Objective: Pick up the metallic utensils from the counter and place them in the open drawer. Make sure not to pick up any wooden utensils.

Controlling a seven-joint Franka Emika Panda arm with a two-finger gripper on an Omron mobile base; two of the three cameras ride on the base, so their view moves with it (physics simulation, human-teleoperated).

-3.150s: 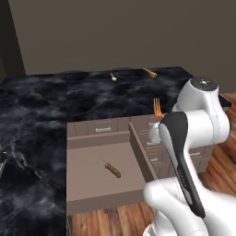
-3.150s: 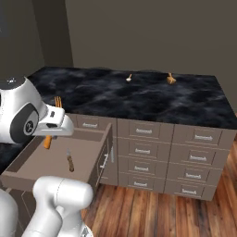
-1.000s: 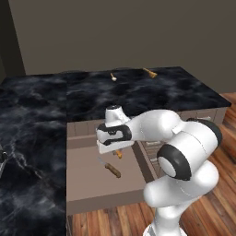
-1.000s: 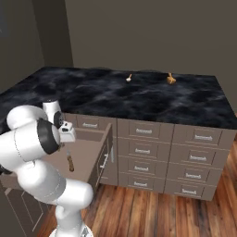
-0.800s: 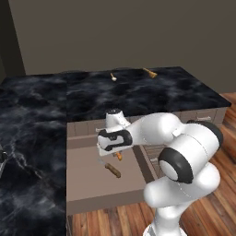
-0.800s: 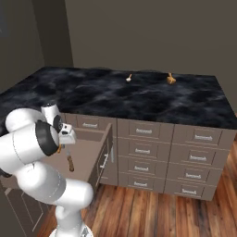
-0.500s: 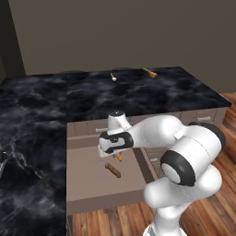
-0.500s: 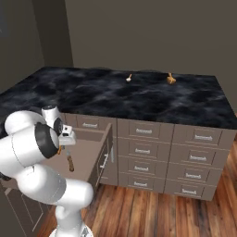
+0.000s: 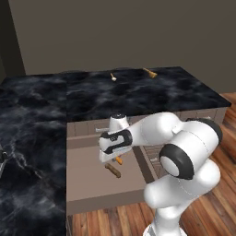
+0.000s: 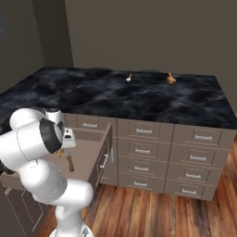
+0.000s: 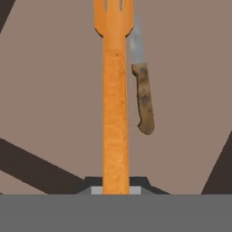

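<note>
The tool point(image 11: 116, 188) is clamped on the orange fork point(image 11: 114, 104), held over the open drawer point(image 9: 92, 184) (the knife point(image 11: 142, 93) lies inside on its floor).

The fork point(image 11: 114, 90) tines run past the top edge, hiding part of the knife point(image 11: 142, 86) blade.

A rendered kitchen: a black marble-look counter point(image 10: 139, 99) tops taupe cabinets with rows of bar-handled drawers point(image 10: 199, 155), wood plank flooring point(image 10: 152, 215) at 5 o'clock, and what seem to be small utensils point(image 9: 113, 76) lying at 12 o'clock.
</note>
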